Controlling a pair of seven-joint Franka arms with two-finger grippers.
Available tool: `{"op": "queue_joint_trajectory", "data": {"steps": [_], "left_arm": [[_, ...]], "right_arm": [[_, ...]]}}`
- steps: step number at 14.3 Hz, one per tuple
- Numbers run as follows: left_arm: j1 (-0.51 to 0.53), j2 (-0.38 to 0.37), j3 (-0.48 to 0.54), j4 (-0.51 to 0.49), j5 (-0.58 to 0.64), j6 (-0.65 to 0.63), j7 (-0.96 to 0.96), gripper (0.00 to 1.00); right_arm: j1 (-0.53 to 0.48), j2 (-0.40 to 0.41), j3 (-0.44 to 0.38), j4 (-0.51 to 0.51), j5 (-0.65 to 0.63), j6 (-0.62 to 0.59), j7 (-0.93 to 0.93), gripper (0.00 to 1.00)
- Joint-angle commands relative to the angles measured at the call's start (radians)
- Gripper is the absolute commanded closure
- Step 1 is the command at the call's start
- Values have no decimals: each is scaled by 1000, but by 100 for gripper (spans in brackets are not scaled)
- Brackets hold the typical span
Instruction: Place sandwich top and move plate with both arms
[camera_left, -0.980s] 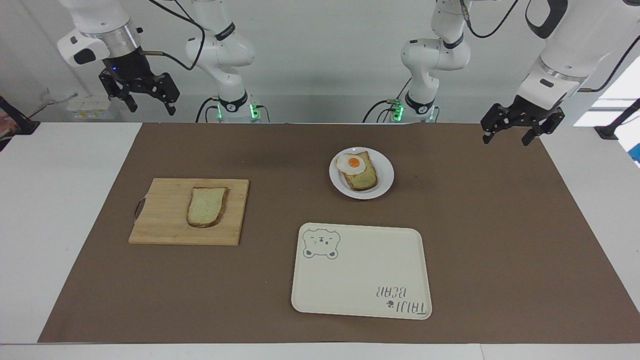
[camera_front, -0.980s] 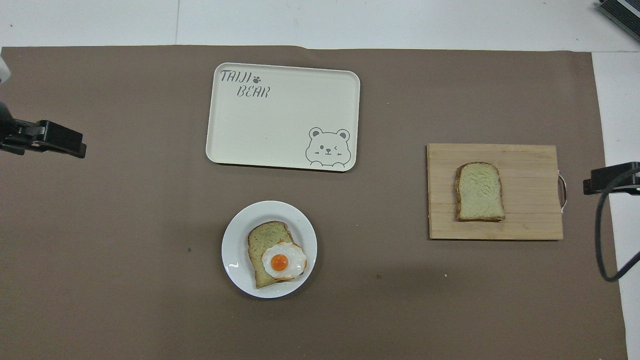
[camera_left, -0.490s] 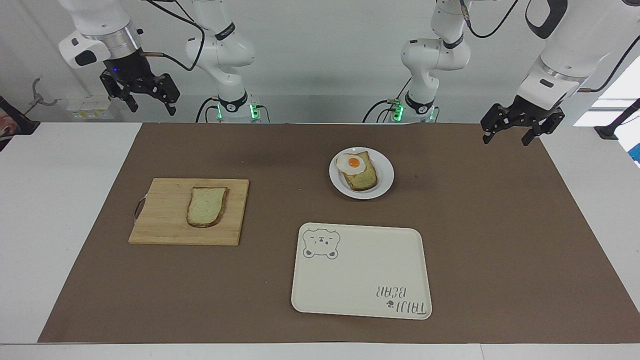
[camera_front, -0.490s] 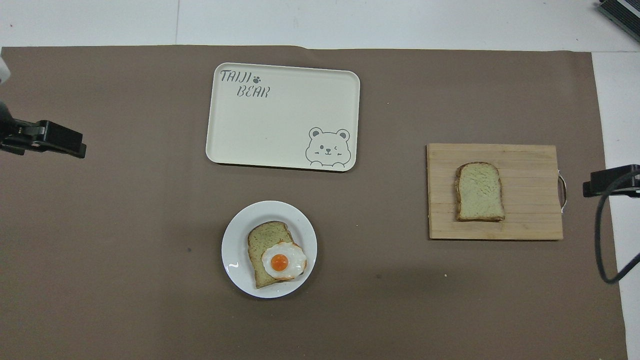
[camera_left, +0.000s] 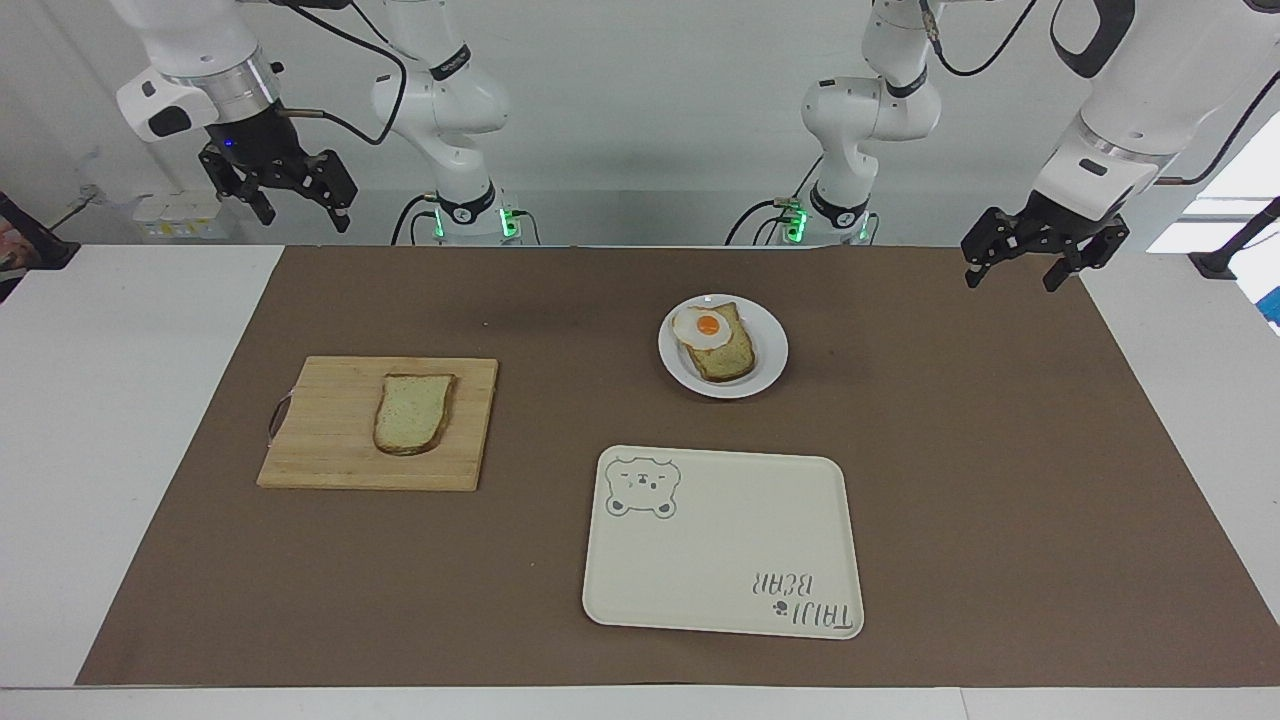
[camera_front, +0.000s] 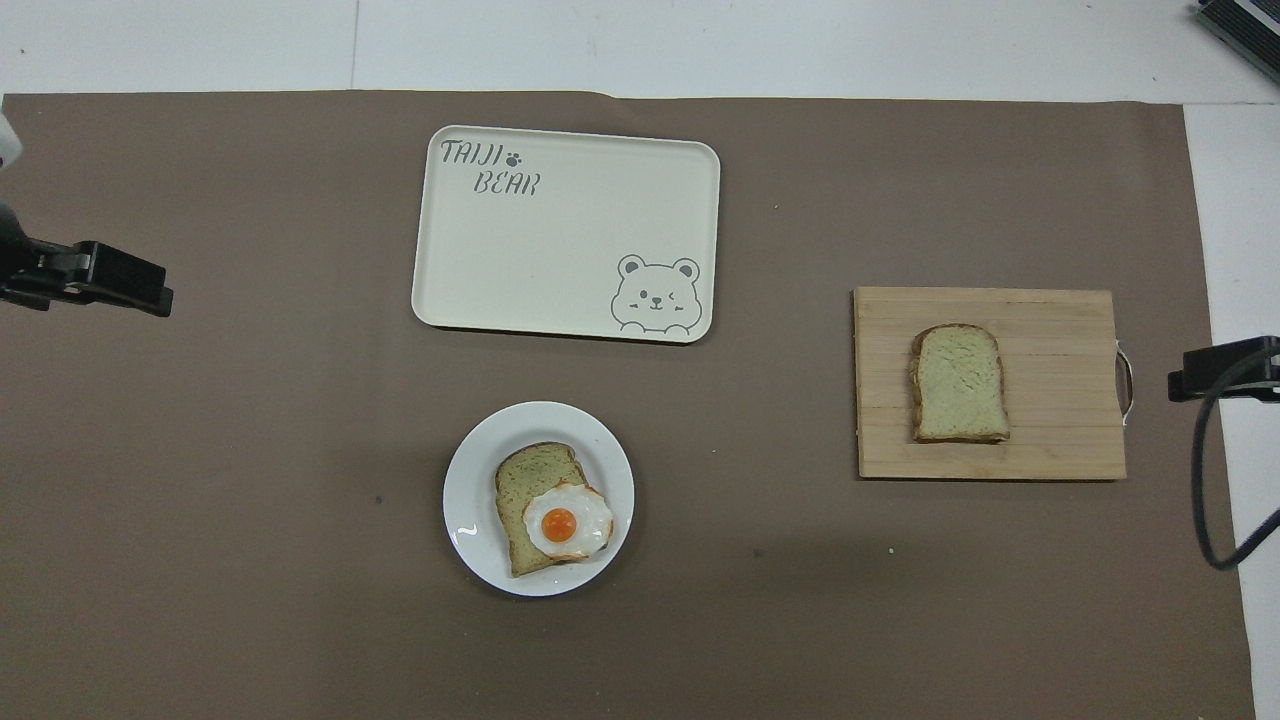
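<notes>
I am holding both of my black two-finger grippers up in the air, fingers spread wide and gripping nothing. My right gripper (camera_left: 283, 193) is hanging over the table edge at my right arm's end, and my left gripper (camera_left: 1043, 255) is hanging over the brown mat's corner at my left arm's end; I judge this leaves the whole workspace free before the first reach.

The sandwich top (camera_left: 412, 412), a plain slice of pale tan-green speckled bread with a brown crust, is lying flat on the light wooden cutting board (camera_left: 330, 440) toward my right arm's end, so my right arm looks like the natural one to fetch it. Its long axis is running away from me, with the rounded end pointing away from the robots and the squarer end toward them.

The small round glossy white plate (camera_left: 765, 372) is sitting near the middle, nearer to me than the cream rectangular tray with a bear drawing (camera_left: 720, 560). On the plate the egg-topped bread slice (camera_left: 730, 358) is lying slantwise, its fried egg (camera_left: 702, 327) on the end nearer me, waiting to be covered. I judge nothing of the task is done yet.
</notes>
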Motion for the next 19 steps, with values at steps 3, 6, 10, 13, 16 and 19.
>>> {"op": "queue_joint_trajectory", "data": {"steps": [3, 6, 10, 13, 16, 19], "left_arm": [[9, -12, -5, -16, 9, 5, -6, 0], [7, -12, -5, -16, 9, 5, -6, 0], [7, -12, -5, -16, 9, 5, -6, 0], [7, -13, -5, -16, 9, 5, -6, 0], [7, -12, -5, -16, 9, 5, -6, 0], [7, -12, -5, -16, 9, 5, -6, 0]], "right_arm": [[-20, -27, 7, -33, -10, 13, -18, 0], [-12, -27, 9, -33, -10, 16, -10, 0], [-15, -25, 9, -34, -8, 38, -13, 0], [-17, -27, 9, -34, -8, 36, -11, 0], [-17, -25, 9, -34, -8, 36, -13, 0], [-17, -25, 9, -34, -10, 36, -13, 0]]}}
